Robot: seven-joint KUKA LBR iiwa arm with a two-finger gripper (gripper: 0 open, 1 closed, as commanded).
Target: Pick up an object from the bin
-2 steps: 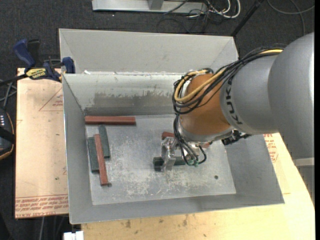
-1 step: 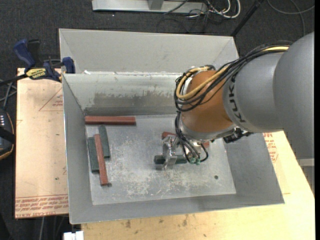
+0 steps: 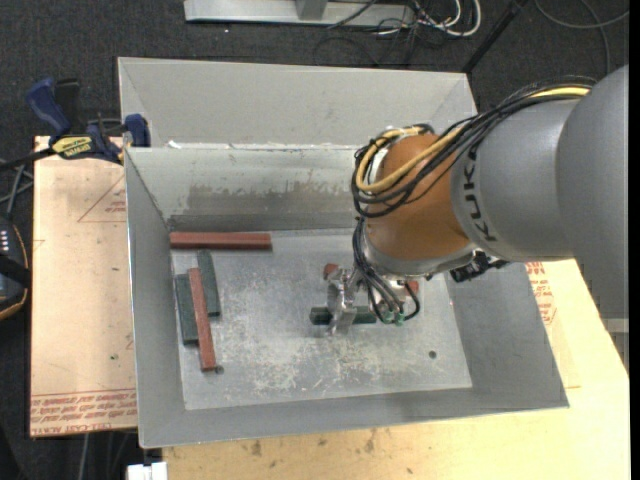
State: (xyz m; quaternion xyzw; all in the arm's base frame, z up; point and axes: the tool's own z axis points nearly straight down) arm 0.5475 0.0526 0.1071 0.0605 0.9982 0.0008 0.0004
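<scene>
My gripper (image 3: 345, 306) is low over the middle of the bin floor, under the orange wrist cover. A short dark green block (image 3: 321, 316) lies flat right beneath it, sticking out to the left of the gripper, with another bit of green (image 3: 366, 318) on its right side. A small red piece (image 3: 331, 270) lies just behind the gripper. Part of another red piece (image 3: 412, 286) peeks out from under the wrist on the right.
A long red-brown bar (image 3: 220, 239) lies along the back wall at the left. Two dark green bars (image 3: 186, 310) and a red-brown bar (image 3: 203, 318) lie side by side near the left wall. The arm covers the bin's right back part.
</scene>
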